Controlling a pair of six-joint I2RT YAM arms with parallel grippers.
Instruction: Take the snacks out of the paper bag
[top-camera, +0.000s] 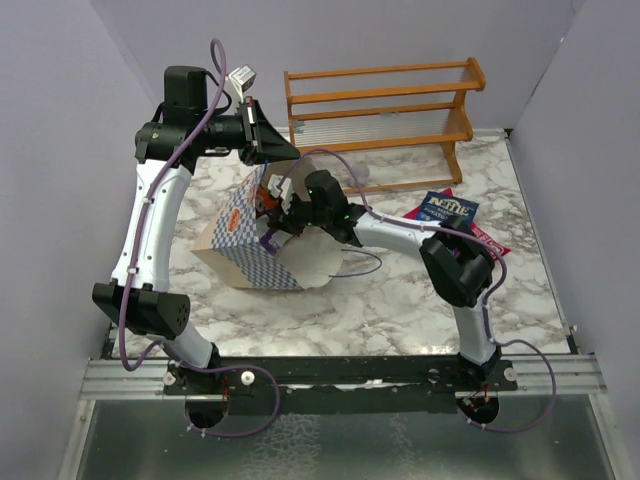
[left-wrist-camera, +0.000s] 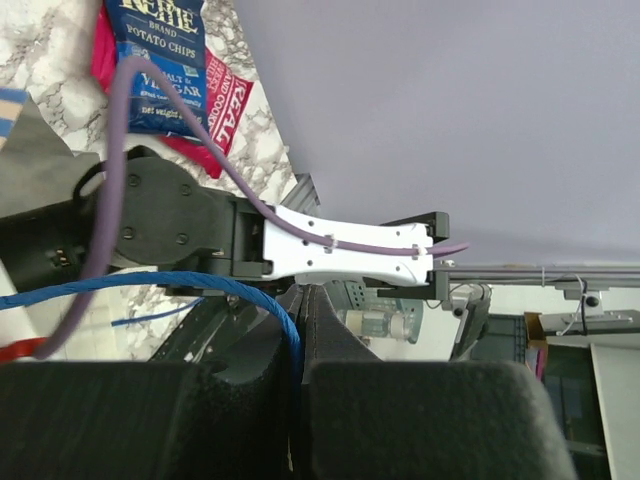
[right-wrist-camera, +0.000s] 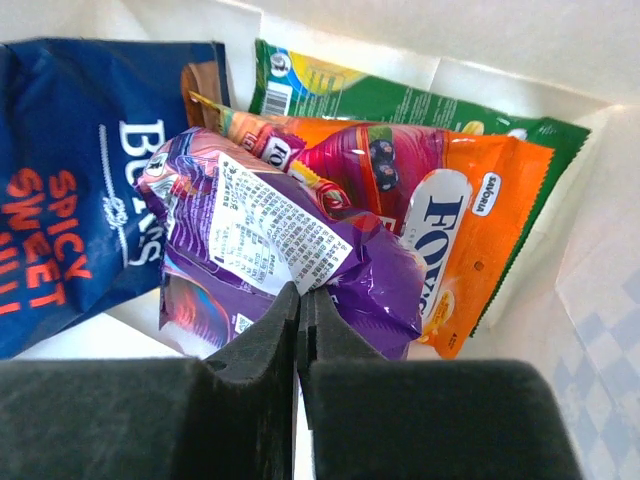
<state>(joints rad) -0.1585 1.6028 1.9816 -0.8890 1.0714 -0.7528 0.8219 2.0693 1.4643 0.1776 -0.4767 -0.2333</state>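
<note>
The paper bag (top-camera: 245, 245) lies on its side, mouth toward the right. My left gripper (top-camera: 266, 148) (left-wrist-camera: 302, 295) is above it, shut on the bag's blue cord handle (left-wrist-camera: 205, 285). My right gripper (top-camera: 279, 217) (right-wrist-camera: 300, 292) reaches into the bag's mouth and is shut on the edge of a purple packet (right-wrist-camera: 260, 245). Beside it inside the bag (right-wrist-camera: 600, 190) lie a dark blue packet (right-wrist-camera: 75, 180), an orange packet (right-wrist-camera: 475, 225) and a green packet (right-wrist-camera: 400, 100). Outside, at the right, a dark blue chips packet (top-camera: 447, 207) (left-wrist-camera: 155, 60) lies on a red packet (top-camera: 485, 240) (left-wrist-camera: 228, 112).
An orange-brown wooden rack (top-camera: 380, 105) stands at the back of the marble table (top-camera: 390, 310). The bag's other blue cord handle (top-camera: 366, 266) trails on the table by the mouth. Grey walls close in the left, back and right sides.
</note>
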